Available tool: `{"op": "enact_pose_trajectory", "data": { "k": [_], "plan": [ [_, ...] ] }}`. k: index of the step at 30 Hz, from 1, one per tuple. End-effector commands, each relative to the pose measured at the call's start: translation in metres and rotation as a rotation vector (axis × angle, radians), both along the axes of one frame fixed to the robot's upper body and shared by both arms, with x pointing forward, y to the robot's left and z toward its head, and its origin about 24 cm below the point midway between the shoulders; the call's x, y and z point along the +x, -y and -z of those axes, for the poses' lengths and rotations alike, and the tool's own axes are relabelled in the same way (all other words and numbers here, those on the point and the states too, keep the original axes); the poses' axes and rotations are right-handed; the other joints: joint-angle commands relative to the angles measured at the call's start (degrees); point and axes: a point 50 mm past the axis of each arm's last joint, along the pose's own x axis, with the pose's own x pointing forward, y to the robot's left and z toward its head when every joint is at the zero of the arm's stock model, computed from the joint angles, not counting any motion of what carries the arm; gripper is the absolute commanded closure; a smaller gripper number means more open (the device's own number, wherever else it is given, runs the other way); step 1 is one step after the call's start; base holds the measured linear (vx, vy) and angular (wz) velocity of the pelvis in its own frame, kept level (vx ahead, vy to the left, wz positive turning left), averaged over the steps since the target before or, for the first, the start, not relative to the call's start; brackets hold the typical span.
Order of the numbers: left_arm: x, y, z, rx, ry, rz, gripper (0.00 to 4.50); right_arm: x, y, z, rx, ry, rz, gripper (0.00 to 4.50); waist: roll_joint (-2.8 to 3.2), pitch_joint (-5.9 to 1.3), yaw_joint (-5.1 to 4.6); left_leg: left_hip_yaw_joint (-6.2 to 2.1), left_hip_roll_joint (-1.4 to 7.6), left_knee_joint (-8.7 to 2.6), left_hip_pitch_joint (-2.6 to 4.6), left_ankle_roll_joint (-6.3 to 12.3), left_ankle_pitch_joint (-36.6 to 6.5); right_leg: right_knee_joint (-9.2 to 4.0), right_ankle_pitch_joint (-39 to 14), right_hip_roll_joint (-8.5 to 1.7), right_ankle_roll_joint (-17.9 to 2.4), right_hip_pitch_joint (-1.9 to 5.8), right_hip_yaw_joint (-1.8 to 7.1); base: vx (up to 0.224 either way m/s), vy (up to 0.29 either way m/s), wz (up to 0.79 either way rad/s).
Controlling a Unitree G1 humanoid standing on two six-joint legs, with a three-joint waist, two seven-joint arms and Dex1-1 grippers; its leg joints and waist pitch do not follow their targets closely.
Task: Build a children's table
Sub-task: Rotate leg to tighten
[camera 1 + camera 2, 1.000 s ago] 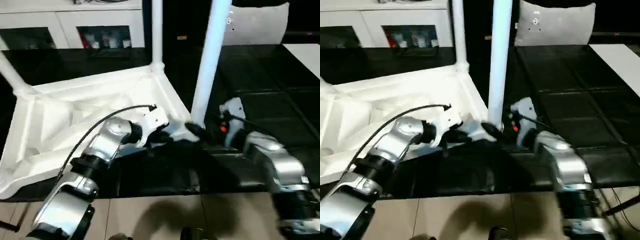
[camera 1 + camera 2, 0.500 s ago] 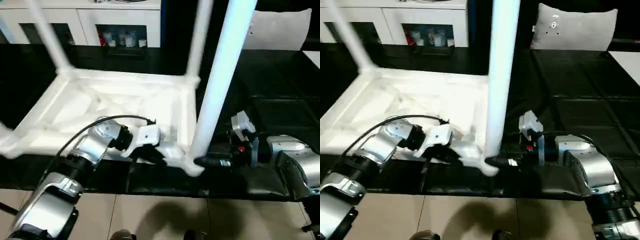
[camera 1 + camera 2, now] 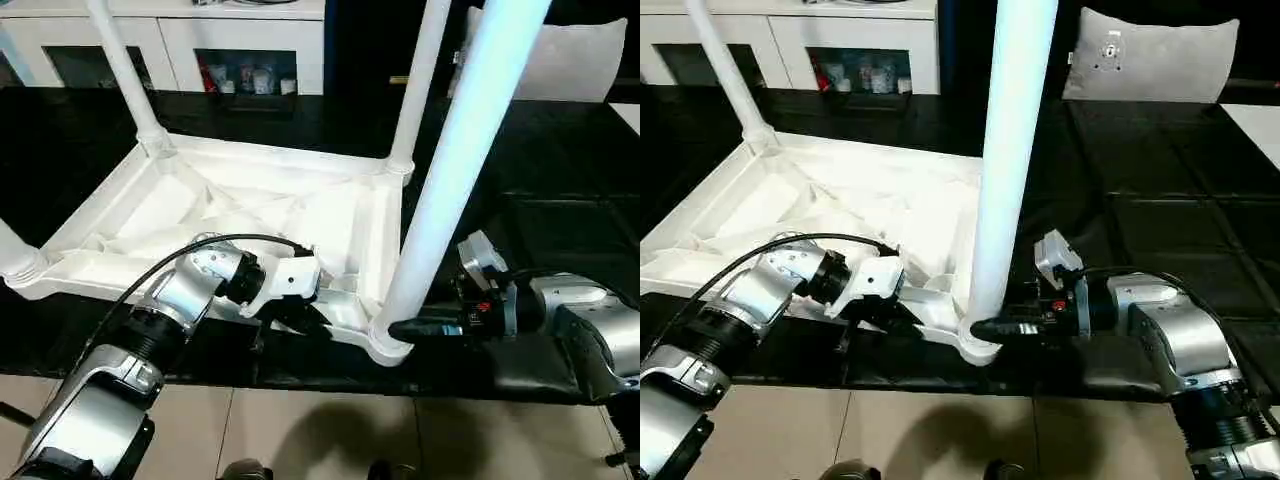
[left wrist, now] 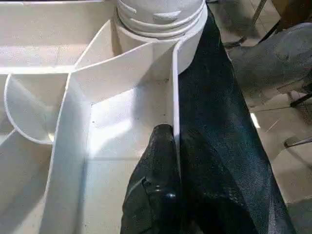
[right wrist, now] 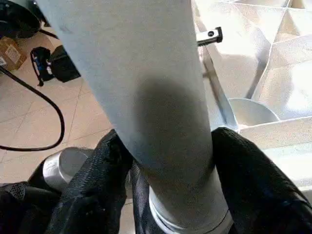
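Right tool (image 3: 985,327) at the desk's (image 3: 560,200) near edge, fingers (image 5: 97,180) on both sides of the nearest leg (image 3: 455,170) just above its corner socket, touching it; firm grip or not, cannot tell. Left tool (image 3: 300,318) closed on the near rim wall of the children's table (image 3: 250,215), just beside that same socket. Table upside down on the black desk, near corner reaching the desk edge above tan floor (image 3: 300,440). Open black surface to the right. Farther back, two more upright legs, a grey cushion (image 3: 1150,55), a white glass-doored cabinet (image 3: 200,40).
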Motion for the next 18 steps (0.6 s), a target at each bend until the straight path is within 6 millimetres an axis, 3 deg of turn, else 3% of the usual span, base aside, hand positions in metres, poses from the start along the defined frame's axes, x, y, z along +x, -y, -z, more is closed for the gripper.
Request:
{"op": "enact_pose_trajectory", "data": {
  "k": [1,8,11,12,13,14,15,16,17,18],
  "plan": [
    [0.002,0.003,-0.005,-0.010,0.028,-0.005,4.50,-0.006,-0.008,-0.002,0.033,-0.013,-0.041,2.07,-1.00,-4.62,-0.29,0.73,0.75,-3.65,-0.12,5.81,-5.2,-3.55,-18.2,-2.55,-8.9,4.81,2.72,0.000,0.000,0.00],
    [0.013,0.008,-0.005,-0.046,0.018,-0.196,4.50,-0.016,-0.021,0.005,0.091,-0.062,0.056,2.40,-1.06,-4.27,-0.24,0.74,0.66,-3.85,0.01,5.16,-5.9,-4.02,-21.1,-2.61,-7.6,4.59,2.72,0.000,0.000,0.00],
    [0.018,0.012,-0.005,-0.059,0.026,-0.269,4.50,-0.012,-0.026,0.015,0.045,-0.044,0.177,2.41,-1.17,-3.84,-0.76,0.73,0.03,-4.00,0.02,3.71,-7.8,-5.13,-27.8,-2.53,-4.3,4.52,2.26,0.000,0.000,0.00],
    [0.024,0.017,-0.007,-0.077,0.031,-0.348,4.50,-0.003,-0.031,0.022,0.012,-0.029,0.321,2.41,-1.25,-3.81,-0.94,0.72,-0.18,-3.94,0.12,3.45,-8.5,-5.47,-29.6,-2.53,-3.4,4.56,2.05,0.000,0.000,0.00],
    [0.026,0.020,-0.008,-0.089,0.030,-0.384,4.50,0.001,-0.034,0.024,0.012,-0.025,0.381,2.43,-0.69,-3.47,-1.37,0.79,-0.35,-3.95,0.34,2.79,-9.5,-6.05,-32.2,-2.32,-2.3,4.08,1.88,0.000,0.000,0.00],
    [0.027,0.021,-0.008,-0.095,0.030,-0.403,4.50,0.002,-0.035,0.025,0.011,-0.024,0.412,2.44,-0.78,-3.31,-2.01,0.61,-0.62,-3.86,0.54,1.95,-11.5,-6.70,-35.8,-2.32,-1.0,4.06,1.17,0.000,0.000,0.00],
    [0.034,0.027,-0.011,-0.119,0.030,-0.485,4.50,0.013,-0.045,0.028,0.019,-0.027,0.563,2.48,-0.87,-3.22,-2.75,0.37,-0.93,-3.79,0.06,1.40,-12.4,-7.06,-37.8,-2.19,1.0,4.48,0.59,0.000,0.000,0.00],
    [0.035,0.029,-0.012,-0.123,0.032,-0.505,4.50,0.015,-0.048,0.028,0.021,-0.030,0.602,2.48,-0.21,-3.21,-2.97,0.30,-1.00,-3.74,0.50,1.31,-13.4,-7.56,-38.8,-2.19,1.4,4.24,0.11,0.000,0.000,0.00],
    [0.039,0.032,-0.013,-0.136,0.041,-0.547,4.50,0.021,-0.053,0.028,0.024,-0.031,0.676,2.50,-0.15,-3.32,-4.05,0.00,-0.82,-3.71,1.02,1.81,-15.3,-8.45,-38.8,-2.29,2.1,4.48,-0.68,0.000,0.000,0.00],
    [0.041,0.034,-0.015,-0.144,0.047,-0.576,4.50,0.025,-0.057,0.028,0.025,-0.032,0.726,2.50,0.42,-3.26,-4.91,-0.32,-0.35,-4.09,0.88,2.48,-16.2,-8.47,-36.0,-2.31,1.2,4.86,-0.98,0.000,0.000,0.00]
  ]
}}
